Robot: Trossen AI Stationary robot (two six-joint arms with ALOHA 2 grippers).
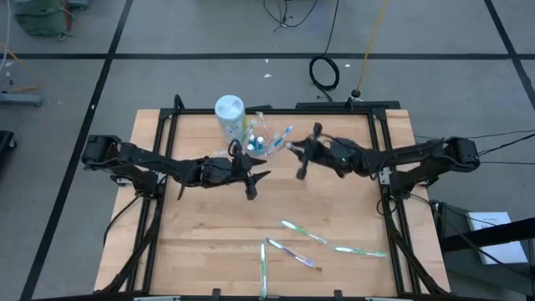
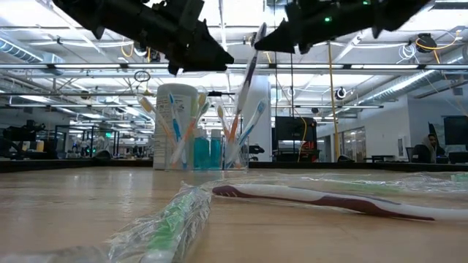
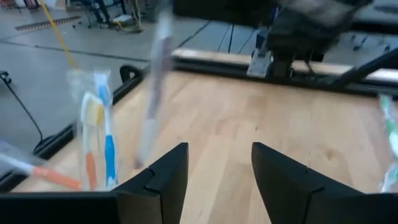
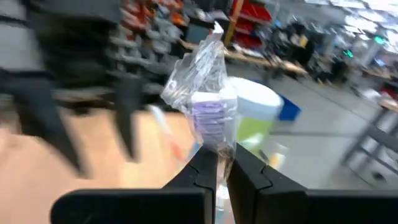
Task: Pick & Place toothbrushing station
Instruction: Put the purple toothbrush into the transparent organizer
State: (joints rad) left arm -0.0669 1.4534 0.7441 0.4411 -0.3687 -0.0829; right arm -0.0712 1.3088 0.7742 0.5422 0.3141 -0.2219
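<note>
- Wooden table (image 1: pixel 209 226): both arms reaching in over the far half, grippers near each other at the middle.
- White canister (image 1: pixel 229 115) upright at the far edge; clear plastic holder (image 1: pixel 261 140) just beside it, toothbrushes and blue tubes standing inside.
- Left gripper (image 1: pixel 252 186) just in front of the holder, fingers (image 3: pixel 163 180) spread apart, nothing between them.
- Right gripper (image 1: pixel 302 163) just right of the holder, fingers pressed together on a wrapped toothbrush (image 4: pixel 208 93); purple head up, brush hanging near-vertical above the table in low view.
- Four wrapped toothbrushes (image 1: pixel 322 244) flat on the near half, well apart from the holder.
</note>
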